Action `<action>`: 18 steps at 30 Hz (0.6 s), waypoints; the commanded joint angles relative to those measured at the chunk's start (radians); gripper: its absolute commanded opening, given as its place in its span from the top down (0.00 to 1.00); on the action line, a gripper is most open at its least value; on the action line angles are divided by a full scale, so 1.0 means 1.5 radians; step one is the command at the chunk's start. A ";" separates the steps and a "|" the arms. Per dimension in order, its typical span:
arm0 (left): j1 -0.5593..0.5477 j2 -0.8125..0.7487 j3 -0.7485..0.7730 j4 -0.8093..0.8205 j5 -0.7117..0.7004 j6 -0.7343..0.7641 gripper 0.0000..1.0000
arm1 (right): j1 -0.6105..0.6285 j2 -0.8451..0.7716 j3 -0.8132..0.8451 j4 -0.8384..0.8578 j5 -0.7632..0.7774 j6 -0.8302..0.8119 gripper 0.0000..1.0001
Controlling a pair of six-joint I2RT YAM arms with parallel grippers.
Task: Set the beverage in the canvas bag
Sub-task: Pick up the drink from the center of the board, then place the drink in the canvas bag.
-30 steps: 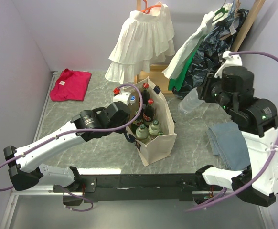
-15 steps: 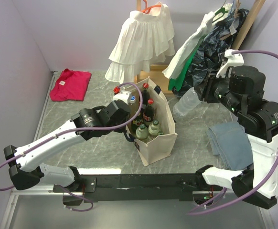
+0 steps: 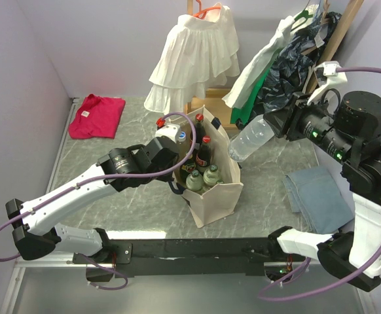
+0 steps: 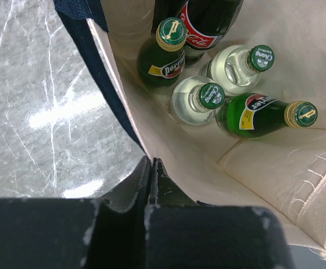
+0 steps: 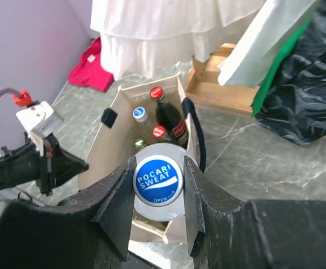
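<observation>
Bottle moved nearer bag, in right gripper

- canvas bag: 1
- red-capped bottles inside it: 2
- blue-capped bottle: 1
- clear green-capped bottles: 2
- green glass bottles: 2
- plastic bottle, outside the bag: 1
- red shirt on desk: 1
- blue cloth: 1
- white ruffled garment: 1

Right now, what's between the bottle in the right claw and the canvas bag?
Nothing solid. In the top view the bottle hangs in air just beside the rim of the canvas bag; the right wrist view shows the open bag straight beyond it.
</observation>
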 commanded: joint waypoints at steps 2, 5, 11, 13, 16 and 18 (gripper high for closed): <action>-0.002 -0.029 0.053 0.053 -0.007 0.010 0.99 | 0.001 -0.016 0.012 0.149 -0.057 0.014 1.00; -0.002 -0.028 0.052 0.054 -0.005 0.011 0.99 | 0.000 -0.015 0.009 0.154 -0.078 0.020 1.00; -0.002 -0.031 0.048 0.059 -0.007 0.010 0.99 | 0.002 -0.010 0.005 0.160 -0.115 0.031 1.00; -0.003 -0.031 0.046 0.059 -0.007 0.009 0.99 | 0.009 -0.010 -0.003 0.162 -0.119 0.032 1.00; -0.002 -0.032 0.044 0.058 -0.009 0.008 0.99 | 0.048 -0.004 -0.005 0.152 -0.053 0.028 1.00; -0.002 -0.033 0.042 0.059 -0.008 0.007 0.99 | 0.082 0.001 -0.010 0.150 -0.020 0.026 1.00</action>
